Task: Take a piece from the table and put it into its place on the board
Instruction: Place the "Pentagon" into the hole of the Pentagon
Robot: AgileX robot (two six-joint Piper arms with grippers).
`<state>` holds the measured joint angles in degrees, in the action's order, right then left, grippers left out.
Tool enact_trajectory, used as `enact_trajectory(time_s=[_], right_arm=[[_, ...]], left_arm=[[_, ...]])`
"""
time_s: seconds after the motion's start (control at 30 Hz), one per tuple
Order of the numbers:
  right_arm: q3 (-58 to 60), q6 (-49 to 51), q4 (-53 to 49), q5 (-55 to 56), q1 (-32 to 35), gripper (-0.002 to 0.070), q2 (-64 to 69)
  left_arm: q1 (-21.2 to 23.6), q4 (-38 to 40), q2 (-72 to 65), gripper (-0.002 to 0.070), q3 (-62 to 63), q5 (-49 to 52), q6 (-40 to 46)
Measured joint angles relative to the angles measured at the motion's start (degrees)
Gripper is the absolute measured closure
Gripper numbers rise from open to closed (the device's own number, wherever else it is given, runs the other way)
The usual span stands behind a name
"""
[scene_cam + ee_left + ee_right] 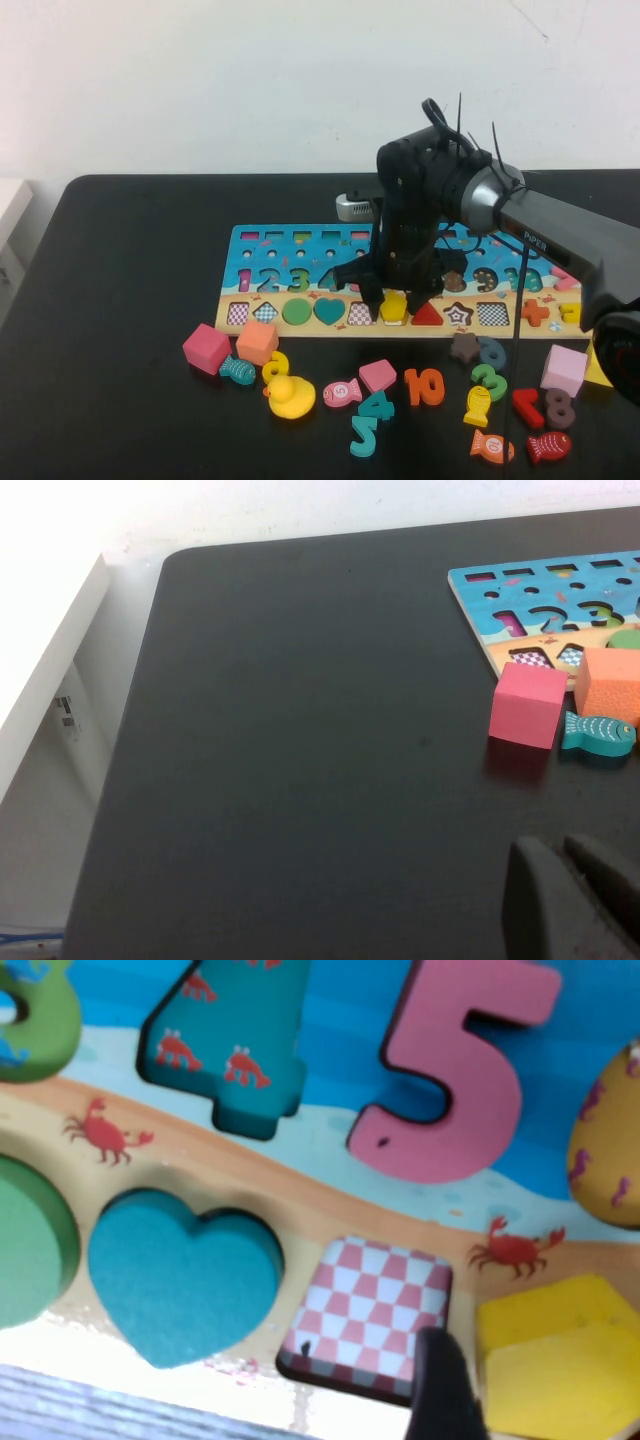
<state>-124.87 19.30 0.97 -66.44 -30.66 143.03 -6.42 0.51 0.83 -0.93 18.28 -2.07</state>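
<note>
The right gripper hangs over the board, fingers apart around the piece, which seems to sit tilted on its slot. The left gripper is high over the table, fingers together.

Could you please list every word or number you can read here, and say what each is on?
"PiPER": right arm, whose right gripper hangs over the yellow piece on the board.
"10": orange piece on the table.
"4", "5": number pieces in the board.
Left gripper: none.
</note>
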Motion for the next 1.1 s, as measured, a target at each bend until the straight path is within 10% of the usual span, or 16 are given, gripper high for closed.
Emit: enact_trajectory(time_s=[0.63, 0.87, 1.1], right_arm=[[-11.7, -2.8, -2.1, -3.5, 0.0, 0.0230, 0.7], [-12.0, -7.7, -0.5, -3.9, 0.0, 0.0571, 1.4], [-12.0, -8.8, 0.1, -3.9, 0.0, 0.0657, 2.8]], left_arm=[[0.0, 0.0, 0.0, 0.0677, 0.0, 0.0, 0.0], [0.0, 0.0, 0.0, 0.0677, 0.0, 0.0, 0.1], [0.0, 0.0, 0.0, 0.0677, 0.0, 0.0, 0.1]])
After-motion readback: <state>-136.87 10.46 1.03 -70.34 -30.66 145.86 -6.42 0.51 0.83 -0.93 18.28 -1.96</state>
